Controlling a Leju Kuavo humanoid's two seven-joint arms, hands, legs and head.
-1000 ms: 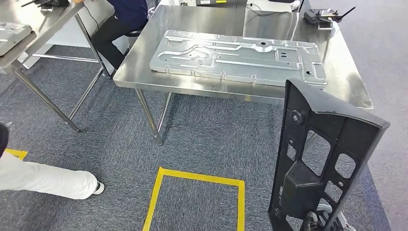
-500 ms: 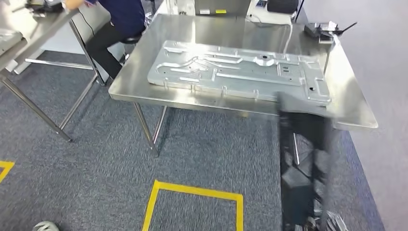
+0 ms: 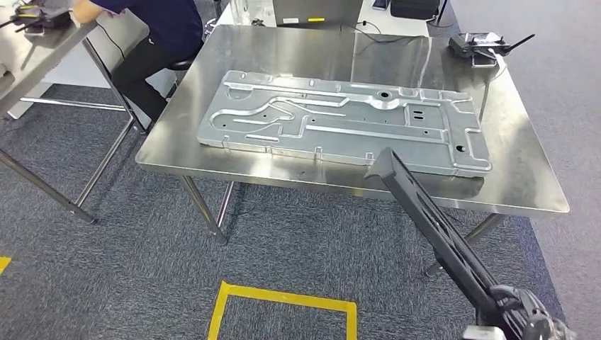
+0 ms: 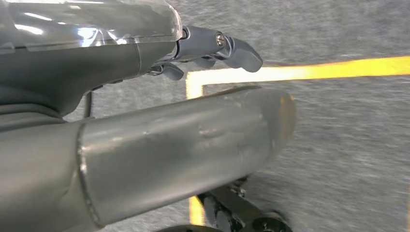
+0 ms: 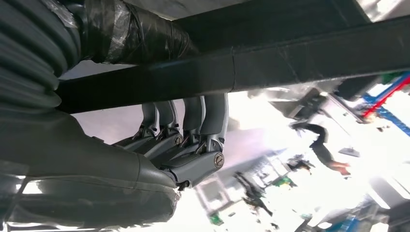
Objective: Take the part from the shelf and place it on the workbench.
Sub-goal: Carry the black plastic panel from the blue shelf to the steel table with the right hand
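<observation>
Steel workbench [image 3: 524,177] ahead; right hand [image 5: 183,145] grips black part [image 3: 432,219].

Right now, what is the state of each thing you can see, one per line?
black part: held by the right robot hand, tilted, its top end over the near edge of the workbench, not yet set down.
metal plate: lying flat on the workbench.
left robot hand: holds nothing, over the carpet near a yellow floor line.
remote: resting on the far right corner of the workbench.
</observation>
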